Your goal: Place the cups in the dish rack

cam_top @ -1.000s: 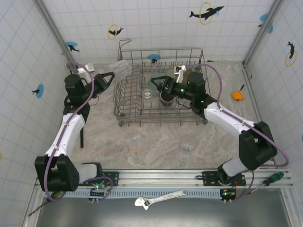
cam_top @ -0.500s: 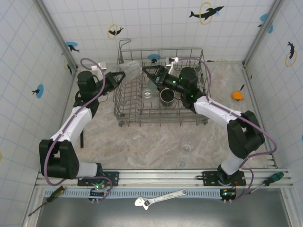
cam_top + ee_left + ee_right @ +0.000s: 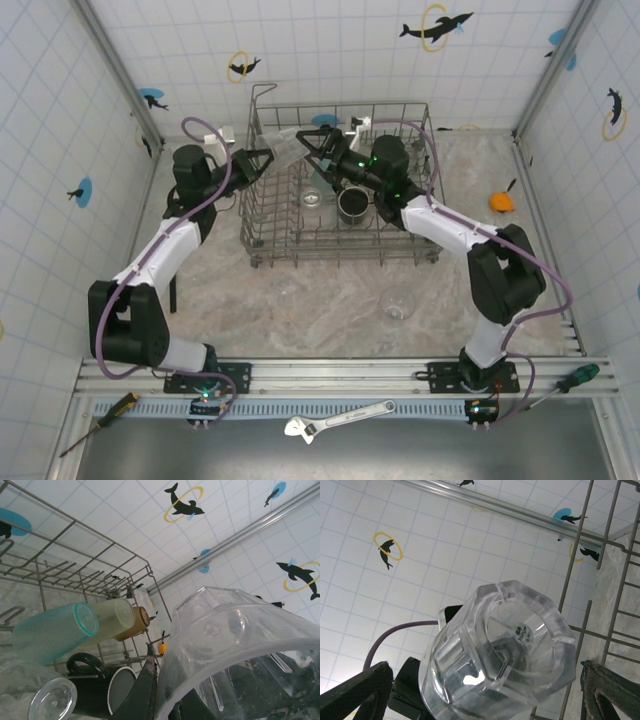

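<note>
My left gripper [image 3: 268,158] is shut on a clear tumbler [image 3: 287,149], holding it on its side above the back left corner of the dish rack [image 3: 340,104]. My right gripper [image 3: 318,157] is open and faces the tumbler's base, one finger on each side, apart from it. In the right wrist view the clear tumbler [image 3: 500,655] sits between my spread fingers [image 3: 360,690]. The left wrist view has the held tumbler [image 3: 240,645] up close, with teal [image 3: 55,630], pale green [image 3: 107,620] and amber [image 3: 134,624] tumblers, a black mug [image 3: 107,690] and a clear tumbler [image 3: 45,700] lying in the rack [image 3: 75,530].
A clear tumbler [image 3: 398,303] stands on the table in front of the rack. A small orange object [image 3: 501,201] lies at the right. A wrench [image 3: 335,418] and a screwdriver [image 3: 570,380] lie on the near rail. Tiled walls close in on the sides and the back.
The left arm has carried the clear tumbler right, over the rack's corner. The right gripper has risen a little higher over the rack and swung left to face the tumbler, fingers open.
</note>
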Action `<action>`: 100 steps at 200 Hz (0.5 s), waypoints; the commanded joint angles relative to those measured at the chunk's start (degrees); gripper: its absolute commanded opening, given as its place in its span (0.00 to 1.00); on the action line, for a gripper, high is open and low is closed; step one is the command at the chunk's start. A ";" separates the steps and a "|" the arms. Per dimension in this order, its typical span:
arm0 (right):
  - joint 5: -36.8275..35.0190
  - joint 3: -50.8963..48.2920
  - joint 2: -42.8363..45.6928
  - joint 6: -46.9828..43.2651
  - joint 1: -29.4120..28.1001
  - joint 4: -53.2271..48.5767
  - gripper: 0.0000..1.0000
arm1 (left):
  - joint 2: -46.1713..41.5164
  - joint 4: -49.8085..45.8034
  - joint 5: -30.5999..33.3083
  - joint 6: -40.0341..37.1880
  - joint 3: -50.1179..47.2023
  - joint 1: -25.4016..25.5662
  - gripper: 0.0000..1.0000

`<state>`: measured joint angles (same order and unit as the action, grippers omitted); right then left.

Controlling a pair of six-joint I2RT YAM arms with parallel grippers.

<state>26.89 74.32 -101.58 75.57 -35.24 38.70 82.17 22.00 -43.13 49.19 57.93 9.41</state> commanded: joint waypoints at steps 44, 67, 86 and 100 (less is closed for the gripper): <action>-1.21 3.52 -2.69 4.12 -0.22 -0.69 0.97 | 0.38 3.66 -1.63 0.21 2.62 1.48 0.00; -1.58 4.07 -3.56 6.07 -0.18 0.81 0.93 | 0.58 3.67 -1.92 0.12 2.54 1.84 0.00; -1.92 4.12 -4.21 8.37 -0.18 2.96 0.92 | 0.78 3.66 -2.11 0.12 2.45 2.01 0.00; -1.92 4.40 -4.74 9.64 -0.26 4.02 0.88 | 0.92 3.71 -2.35 0.02 2.45 2.10 0.00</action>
<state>25.93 75.72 -104.38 81.97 -35.24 38.96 82.89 22.39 -43.18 49.43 58.26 10.92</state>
